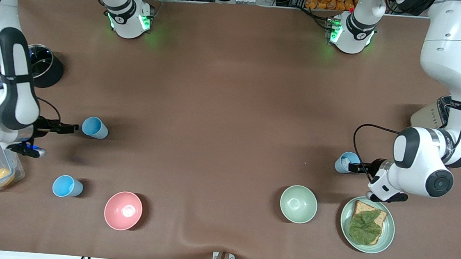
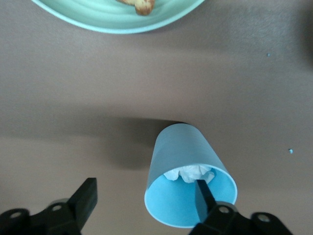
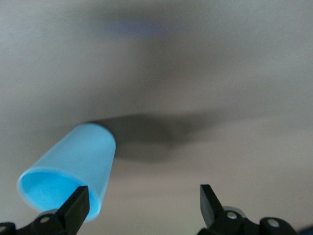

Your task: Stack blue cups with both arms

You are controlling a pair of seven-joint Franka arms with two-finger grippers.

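The left pincer [image 2: 142, 196], wide open, straddles the rim of a small light-blue plastic tumbler [image 2: 188, 171] holding crumpled tissue and may tip it; the right pincer [image 3: 144, 203], equally wide, sits off-centre beside its tumbler [image 3: 68, 174] and could knock it.

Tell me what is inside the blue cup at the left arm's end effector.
Inside the blue cup lies a crumpled white wad, perhaps tissue. One finger of the open left end effector reaches inside the rim. The wad hides the bottom.

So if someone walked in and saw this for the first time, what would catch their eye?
Probably the two white arms, each reaching for a blue cup. The left gripper is open with one finger inside a cup holding crumpled tissue, near the plate with bread and a leaf. At the right arm's end, the right gripper is open beside another cup; a third cup stands near the pink bowl.
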